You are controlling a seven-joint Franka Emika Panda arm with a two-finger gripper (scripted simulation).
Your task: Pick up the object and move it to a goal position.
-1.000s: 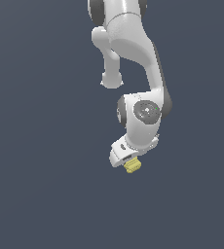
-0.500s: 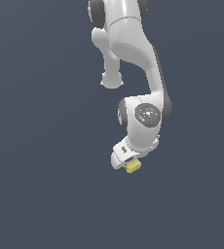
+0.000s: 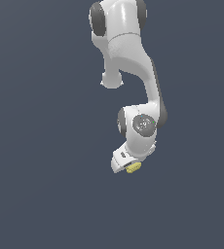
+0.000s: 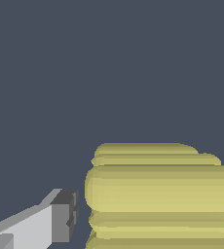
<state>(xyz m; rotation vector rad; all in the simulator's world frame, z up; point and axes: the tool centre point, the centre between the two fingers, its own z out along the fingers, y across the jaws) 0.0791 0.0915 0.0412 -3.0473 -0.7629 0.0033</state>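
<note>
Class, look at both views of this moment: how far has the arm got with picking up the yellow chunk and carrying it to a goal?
Done, it seems: the pale-yellow ridged object sits at the gripper, under the wrist. In hand: the wrist view shows one finger just beside the object; the other finger is out of view, so a firm grip cannot be confirmed. Left: delivery; no goal marker shows in either view.

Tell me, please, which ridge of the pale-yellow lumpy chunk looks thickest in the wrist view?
The middle ridge of the pale-yellow lumpy chunk: the fattest band, flanked by thinner ridges.
</note>
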